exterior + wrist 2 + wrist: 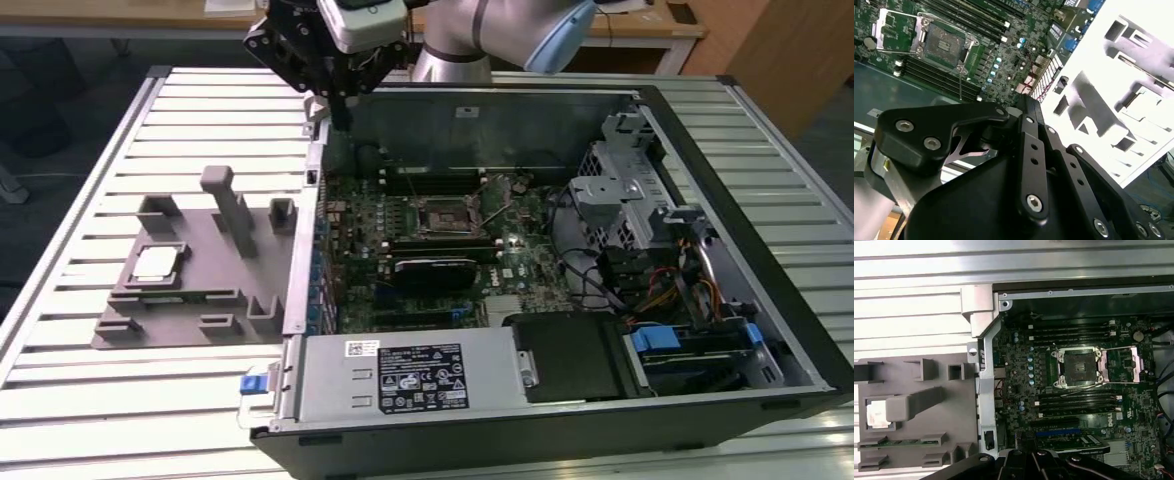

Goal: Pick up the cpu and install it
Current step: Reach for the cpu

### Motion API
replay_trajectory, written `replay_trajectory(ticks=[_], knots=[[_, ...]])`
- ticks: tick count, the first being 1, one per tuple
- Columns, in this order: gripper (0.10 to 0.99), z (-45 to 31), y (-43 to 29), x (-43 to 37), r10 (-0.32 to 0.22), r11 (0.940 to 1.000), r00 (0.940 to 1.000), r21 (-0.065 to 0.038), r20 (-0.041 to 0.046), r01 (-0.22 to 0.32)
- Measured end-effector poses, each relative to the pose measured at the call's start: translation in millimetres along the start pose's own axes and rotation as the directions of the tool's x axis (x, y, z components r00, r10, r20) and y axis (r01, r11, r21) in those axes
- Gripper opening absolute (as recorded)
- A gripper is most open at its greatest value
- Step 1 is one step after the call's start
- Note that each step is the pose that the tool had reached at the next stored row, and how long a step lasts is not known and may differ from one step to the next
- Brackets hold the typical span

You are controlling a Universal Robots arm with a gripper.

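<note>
Cpu [158, 262] is lying unpicked in the grey fixture [200, 300], exterior view's left; socket [441, 213] is sitting empty; gripper [336, 120], upper frame, is hovering clenched on nothing.

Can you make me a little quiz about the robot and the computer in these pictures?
1. True or false: the cpu already sits in the open socket.
2. What does the cpu rest on? A) the grey fixture B) a plate C) a chair
3. Fill in: in the exterior view, the grey fixture lies on the ____ side of the computer case.
Key: 1 false; 2 A; 3 left.
</note>
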State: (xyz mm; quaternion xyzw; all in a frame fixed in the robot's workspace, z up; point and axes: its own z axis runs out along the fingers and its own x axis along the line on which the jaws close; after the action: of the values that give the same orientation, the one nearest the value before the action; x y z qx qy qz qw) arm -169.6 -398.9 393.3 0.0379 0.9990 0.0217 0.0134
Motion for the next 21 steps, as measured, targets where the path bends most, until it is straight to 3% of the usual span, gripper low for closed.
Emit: replay_trajectory(ticks=[21], knots=[[0.106, -0.8, -2.1, 28.0, 0.000, 1.0000, 1.0000, 0.000, 0.0010, 0.000]])
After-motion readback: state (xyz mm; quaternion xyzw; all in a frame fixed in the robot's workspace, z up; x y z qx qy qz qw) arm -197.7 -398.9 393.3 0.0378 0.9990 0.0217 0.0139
